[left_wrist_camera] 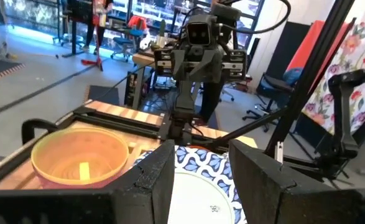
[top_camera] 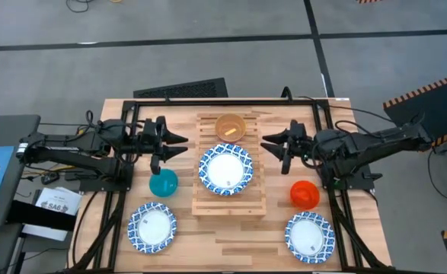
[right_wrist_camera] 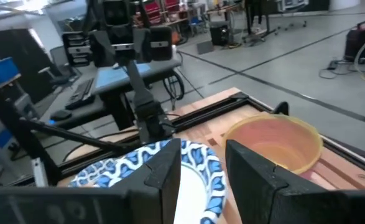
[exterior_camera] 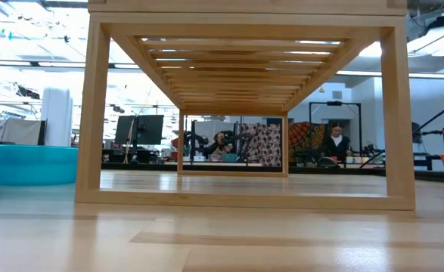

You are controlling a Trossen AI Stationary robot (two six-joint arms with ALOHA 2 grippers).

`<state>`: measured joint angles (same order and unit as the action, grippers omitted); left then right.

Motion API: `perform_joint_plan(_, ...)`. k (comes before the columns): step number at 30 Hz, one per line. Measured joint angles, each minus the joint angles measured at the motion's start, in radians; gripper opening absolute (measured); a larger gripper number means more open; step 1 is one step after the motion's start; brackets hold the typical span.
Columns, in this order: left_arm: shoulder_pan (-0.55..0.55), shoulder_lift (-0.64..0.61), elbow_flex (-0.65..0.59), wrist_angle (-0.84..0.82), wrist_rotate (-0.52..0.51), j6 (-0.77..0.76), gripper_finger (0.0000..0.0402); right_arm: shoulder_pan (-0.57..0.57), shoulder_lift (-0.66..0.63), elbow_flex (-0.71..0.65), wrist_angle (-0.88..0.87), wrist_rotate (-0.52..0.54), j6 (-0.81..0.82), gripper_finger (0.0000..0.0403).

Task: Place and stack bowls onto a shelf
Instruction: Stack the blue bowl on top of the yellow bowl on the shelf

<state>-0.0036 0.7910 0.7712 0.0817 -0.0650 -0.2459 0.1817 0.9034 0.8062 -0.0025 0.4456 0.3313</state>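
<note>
The shelf (top_camera: pixel 231 199) is a pale slatted rack at the table's middle; in the low view it shows as a wooden frame (exterior_camera: pixel 93 113). On it sit a yellow bowl (top_camera: pixel 230 127) at the far end and a blue-rimmed bowl (top_camera: pixel 225 169) nearer. Two more blue-rimmed bowls (top_camera: pixel 151 227) (top_camera: pixel 310 236) rest on the table near its front edge. The teal bowl (top_camera: pixel 163 183) stands left of the shelf, the red bowl (top_camera: pixel 304 194) right of it. No purple bowl shows. My left gripper (top_camera: pixel 180 145) hovers open left of the shelf, my right gripper (top_camera: pixel 267 144) open on its right. Both are empty.
A black frame (top_camera: pixel 223 101) runs around the table's far part and sides. A dark keyboard-like slab (top_camera: pixel 181 89) lies beyond the far edge. Bare wood lies between the two front bowls. People and equipment stand in the room behind.
</note>
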Motion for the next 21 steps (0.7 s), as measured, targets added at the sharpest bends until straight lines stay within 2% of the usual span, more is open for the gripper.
perform_joint_plan(10, 0.0, 0.0, 0.0, -0.004, 0.001, -0.031, 0.0137, 0.001, 0.0, 0.0, 0.029, -0.007, 0.0, 0.0152)
perform_joint_plan(14, 0.002, 0.0, 0.007, -0.026, 0.0, -0.091, 0.0137, 0.001, 0.0, 0.0, 0.026, -0.007, 0.0, 0.0152)
perform_joint_plan(16, 0.021, 0.012, 0.052, -0.164, 0.023, -0.135, 0.0137, 0.001, 0.0, 0.0, 0.023, -0.007, 0.0, 0.0152)
perform_joint_plan(18, 0.051, 0.038, 0.113, -0.372, 0.065, -0.134, 0.0137, -0.002, 0.0, 0.0, 0.013, -0.007, 0.001, 0.0152)
perform_joint_plan(21, 0.076, 0.085, 0.184, -0.65, 0.079, -0.046, 0.0137, -0.009, 0.001, 0.0, 0.002, -0.007, 0.008, 0.0152)
